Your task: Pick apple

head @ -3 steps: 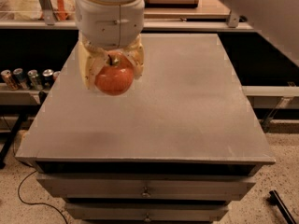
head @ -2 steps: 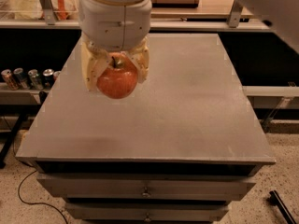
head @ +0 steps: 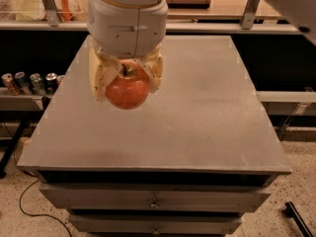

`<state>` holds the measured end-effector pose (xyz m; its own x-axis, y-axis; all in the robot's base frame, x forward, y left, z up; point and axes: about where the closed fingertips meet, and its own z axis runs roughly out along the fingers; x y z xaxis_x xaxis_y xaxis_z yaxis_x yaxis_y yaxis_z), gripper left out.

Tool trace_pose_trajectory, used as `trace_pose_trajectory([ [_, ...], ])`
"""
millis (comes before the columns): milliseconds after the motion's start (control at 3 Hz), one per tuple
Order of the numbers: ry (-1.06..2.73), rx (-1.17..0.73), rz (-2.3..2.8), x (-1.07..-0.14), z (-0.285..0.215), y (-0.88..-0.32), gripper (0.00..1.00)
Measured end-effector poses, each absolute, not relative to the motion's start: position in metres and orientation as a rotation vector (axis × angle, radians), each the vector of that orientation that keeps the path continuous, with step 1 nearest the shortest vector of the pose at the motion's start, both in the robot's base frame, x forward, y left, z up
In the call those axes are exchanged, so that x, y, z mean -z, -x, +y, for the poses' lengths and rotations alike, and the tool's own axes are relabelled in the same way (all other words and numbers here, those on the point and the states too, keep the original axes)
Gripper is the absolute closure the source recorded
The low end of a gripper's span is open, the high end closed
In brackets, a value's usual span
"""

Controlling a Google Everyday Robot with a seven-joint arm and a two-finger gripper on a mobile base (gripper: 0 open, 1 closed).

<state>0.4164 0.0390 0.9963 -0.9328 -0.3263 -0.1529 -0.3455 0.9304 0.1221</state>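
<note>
Apple (head: 127, 90), round and glossy red-orange with a stem dimple, sits clamped between the pale, smooth fingers (head: 100, 78) of the gripper (head: 126, 83), over the left half of a matte grey table (head: 207, 112). Knobbed drawers (head: 153, 199) sit beneath the top. Metal cans (head: 29, 82) line a low shelf on the left, and the floor (head: 301, 174) is speckled.

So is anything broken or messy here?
No, nothing looks odd. The gripper is shut on the apple over the grey table, and the apple looks whole. Nothing is spilled, and the cans stand in a row on the low shelf.
</note>
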Motion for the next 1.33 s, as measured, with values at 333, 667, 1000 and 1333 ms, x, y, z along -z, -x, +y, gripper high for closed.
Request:
trace_pose_trajectory([
  [333,0.563,-0.22,2.962,-0.993,0.037,-0.424,1.0],
  [667,0.605,-0.214,2.958,-0.992,0.038,-0.436,1.0],
  [1000,0.65,-0.207,2.952,-0.991,0.042,-0.451,1.0],
  [1333,0.696,-0.2,2.952,-0.986,0.042,-0.465,1.0],
])
